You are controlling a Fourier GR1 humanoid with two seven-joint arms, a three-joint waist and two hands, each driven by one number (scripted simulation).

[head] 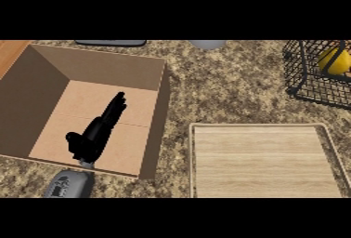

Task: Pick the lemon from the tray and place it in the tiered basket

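The lemon [334, 60] sits inside the black wire basket [308, 86] at the top right corner of the worktop [226, 83], partly hidden by the wires and well apart from the tray [260, 160]. The pale wooden tray lies at the lower right, below the basket. At the left stands an open cardboard box [41, 93]. The left hand [93, 139] shows over the box's floor, fingers [115, 109] straight and close together, pointing away, thumb out to the side, holding nothing. Its grey forearm [68, 184] enters from the lower edge.
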